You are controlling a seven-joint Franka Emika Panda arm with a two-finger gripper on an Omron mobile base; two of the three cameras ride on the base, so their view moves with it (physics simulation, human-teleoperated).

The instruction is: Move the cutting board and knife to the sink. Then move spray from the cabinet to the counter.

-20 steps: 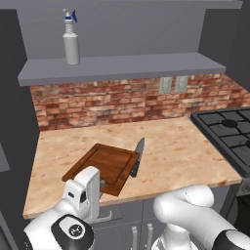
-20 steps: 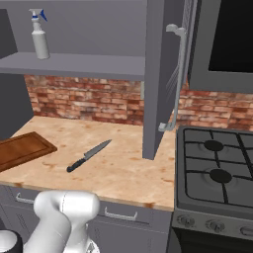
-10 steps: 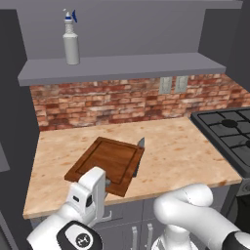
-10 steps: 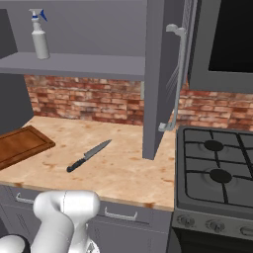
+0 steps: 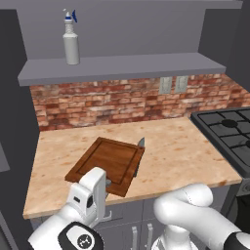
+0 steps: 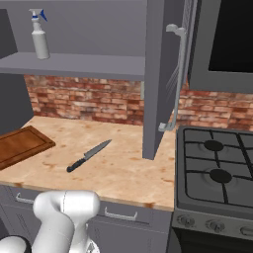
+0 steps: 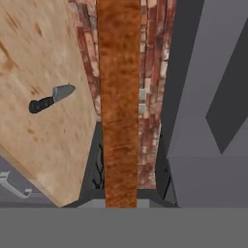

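End effector (image 5: pixel 106 184) is pressed together on the near edge of the cutting board (image 5: pixel 107 163), pinching it across its thickness. In the hand view the cutting board (image 7: pixel 118 97) runs straight away from the fingers as a long reddish-brown strip seen edge-on. From the left base view I judge the board to be lifted a little off the tabletop (image 5: pixel 185 146), since its far corner overlaps the knife (image 5: pixel 141 142), which lies just beside it with only the blade tip showing. The right base view shows that knife (image 6: pixel 89 155) flat on the wood grain, clear of the board (image 6: pixel 20 146). I expect the board to be stiff and fairly heavy for a grip at one end, so it will lever down on the fingers and could swivel or slip on smooth wood if I swing fast. A hold nearer the middle of a long side would carry it more steadily. The knife should be light and rigid, and I would take it by the black handle, across its width, not by the thin blade. Above and behind the knife, the spray (image 5: pixel 71 41) stands upright on the cabinet shelf (image 5: pixel 146 66).
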